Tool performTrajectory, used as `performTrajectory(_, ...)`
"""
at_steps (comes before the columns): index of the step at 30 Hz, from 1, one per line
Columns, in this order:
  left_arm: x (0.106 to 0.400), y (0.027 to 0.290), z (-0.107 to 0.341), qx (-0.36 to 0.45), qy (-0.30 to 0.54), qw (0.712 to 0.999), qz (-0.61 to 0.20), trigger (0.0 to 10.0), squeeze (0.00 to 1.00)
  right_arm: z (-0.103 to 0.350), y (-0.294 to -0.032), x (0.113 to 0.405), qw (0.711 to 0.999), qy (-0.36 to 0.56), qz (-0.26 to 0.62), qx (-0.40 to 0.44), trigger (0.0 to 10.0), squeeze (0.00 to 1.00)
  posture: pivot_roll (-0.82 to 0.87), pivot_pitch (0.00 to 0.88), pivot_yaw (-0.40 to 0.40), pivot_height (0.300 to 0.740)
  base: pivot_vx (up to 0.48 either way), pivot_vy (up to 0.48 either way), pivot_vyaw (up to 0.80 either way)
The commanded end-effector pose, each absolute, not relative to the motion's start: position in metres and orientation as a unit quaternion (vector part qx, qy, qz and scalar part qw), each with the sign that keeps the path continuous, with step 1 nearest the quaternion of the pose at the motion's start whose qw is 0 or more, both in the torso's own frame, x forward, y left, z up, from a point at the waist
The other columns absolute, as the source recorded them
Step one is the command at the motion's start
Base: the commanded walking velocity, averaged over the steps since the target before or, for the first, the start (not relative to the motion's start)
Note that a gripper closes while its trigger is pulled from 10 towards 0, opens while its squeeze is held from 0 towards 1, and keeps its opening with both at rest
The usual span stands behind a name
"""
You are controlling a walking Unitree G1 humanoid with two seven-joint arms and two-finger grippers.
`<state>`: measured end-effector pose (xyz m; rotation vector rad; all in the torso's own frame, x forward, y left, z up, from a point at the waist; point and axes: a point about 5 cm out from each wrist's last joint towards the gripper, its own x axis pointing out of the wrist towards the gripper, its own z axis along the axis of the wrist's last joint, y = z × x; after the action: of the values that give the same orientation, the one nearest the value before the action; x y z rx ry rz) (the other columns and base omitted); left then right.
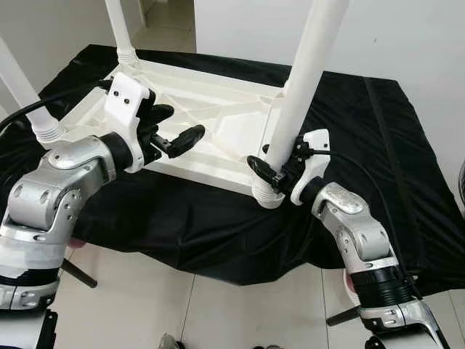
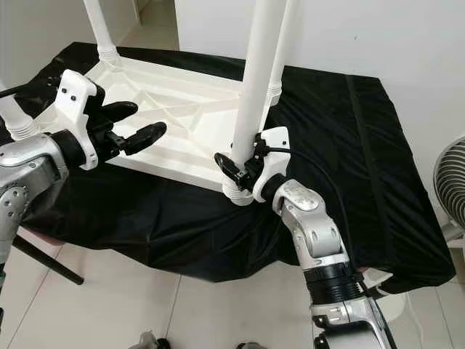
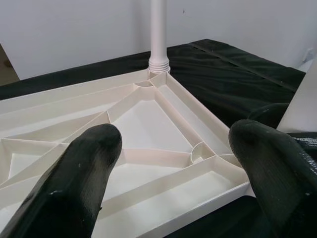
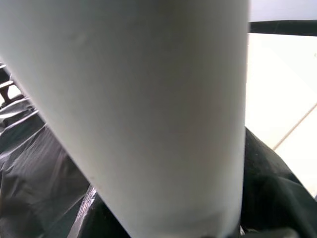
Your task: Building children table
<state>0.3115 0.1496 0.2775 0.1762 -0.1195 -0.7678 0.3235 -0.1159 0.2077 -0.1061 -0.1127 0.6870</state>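
A white plastic children's table (image 1: 211, 109) lies upside down on a black cloth, its ribbed underside facing up. A white leg (image 1: 305, 80) is held at the near right corner, not yet seated in the socket. My right gripper (image 1: 280, 161) is shut on this leg just above its lower end, one black finger on each side. The right wrist view has the leg (image 4: 138, 109) pressed close against the camera. My left gripper (image 1: 183, 122) hovers open over the near left part of the underside, holding nothing. More legs stand at the far left corner (image 1: 120, 29), the near left corner (image 1: 25, 94) and the far right corner (image 2: 285, 43).
The black cloth (image 1: 378, 145) drapes over a low support and hangs down at the near edge. Light floor tiles (image 1: 145, 305) lie in front. A white fan (image 2: 452, 182) stands at the right. White walls rise behind the cloth.
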Motion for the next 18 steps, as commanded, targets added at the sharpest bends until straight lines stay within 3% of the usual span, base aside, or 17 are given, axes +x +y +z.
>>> performTrajectory(1,0.309,0.151,0.275,0.090,-0.052,0.926,-0.364,10.0,0.00,0.193,-0.119,0.325,0.943,-0.018,0.330,-0.047,10.0,0.00,0.00,0.132,0.028,0.740,0.000,0.000,0.00)
performTrajectory(6,0.304,0.152,0.271,0.097,-0.040,0.926,-0.363,10.0,0.00,0.208,-0.129,0.329,0.945,-0.040,0.319,-0.051,10.0,0.00,0.00,0.132,0.030,0.740,0.000,0.000,0.00)
performTrajectory(12,0.283,0.154,0.270,0.089,-0.036,0.903,-0.419,10.0,0.00,0.213,-0.144,0.333,0.947,-0.046,0.310,-0.065,10.0,0.00,0.00,0.133,0.029,0.740,0.000,0.000,0.00)
performTrajectory(18,0.279,0.158,0.271,0.086,-0.038,0.904,-0.416,10.0,0.00,0.212,-0.151,0.339,0.950,-0.048,0.301,-0.064,10.0,0.00,0.01,0.141,0.028,0.740,0.000,0.000,0.00)
